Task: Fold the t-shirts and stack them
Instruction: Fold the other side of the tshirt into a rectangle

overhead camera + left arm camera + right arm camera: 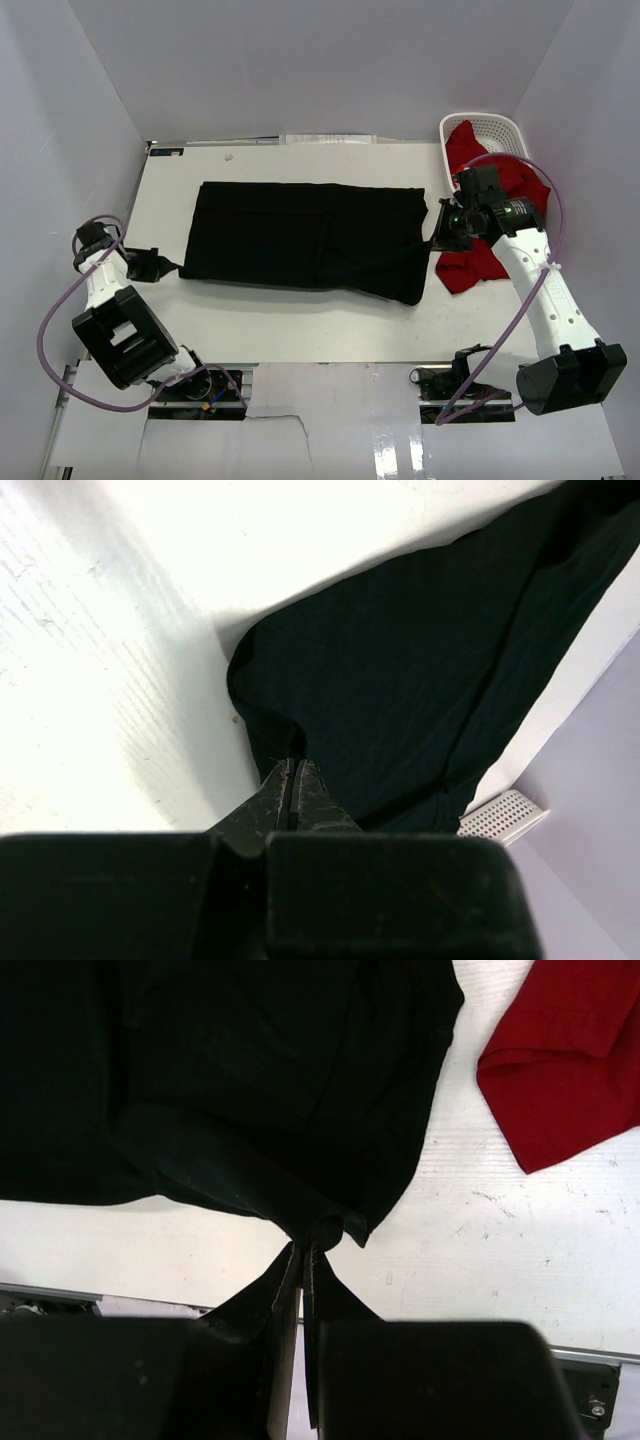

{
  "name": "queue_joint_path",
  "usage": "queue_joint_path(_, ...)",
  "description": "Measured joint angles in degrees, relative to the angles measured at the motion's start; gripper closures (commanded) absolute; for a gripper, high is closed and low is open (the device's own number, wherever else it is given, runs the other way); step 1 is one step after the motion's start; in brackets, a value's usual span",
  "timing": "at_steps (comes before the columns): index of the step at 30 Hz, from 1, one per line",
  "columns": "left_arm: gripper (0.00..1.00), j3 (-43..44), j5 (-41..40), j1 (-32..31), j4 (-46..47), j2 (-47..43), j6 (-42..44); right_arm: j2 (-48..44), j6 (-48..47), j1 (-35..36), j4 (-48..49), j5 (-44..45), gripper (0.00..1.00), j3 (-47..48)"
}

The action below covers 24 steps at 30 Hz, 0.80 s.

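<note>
The black t-shirt point(305, 238) lies spread as a wide band across the middle of the white table. My left gripper point(168, 266) is shut on its near left corner, seen in the left wrist view point(292, 765) with cloth point(420, 670) stretching away. My right gripper point(438, 240) is shut on its right edge; the right wrist view shows the fingers point(306, 1252) pinching a bunched fold of black cloth point(250, 1090). The red t-shirt point(492, 225) lies crumpled at the right, partly under my right arm, partly in the basket; it also shows in the right wrist view point(565, 1070).
A white lattice basket point(492, 127) stands at the far right corner. White walls close in the table on three sides. Cables and arm bases sit along the near edge.
</note>
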Motion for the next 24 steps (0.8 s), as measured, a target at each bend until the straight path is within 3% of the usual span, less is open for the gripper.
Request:
queue_joint_path(16, 1.0, 10.2, 1.7, -0.2, 2.3, 9.0, -0.9, 5.7, -2.8, -2.8, 1.2, -2.1, 0.92, -0.7)
queue_joint_path(24, 1.0, 13.7, 1.2, -4.0, 4.0, 12.2, -1.7, 9.8, -3.0, -2.8, 3.1, -2.6, 0.92, 1.5)
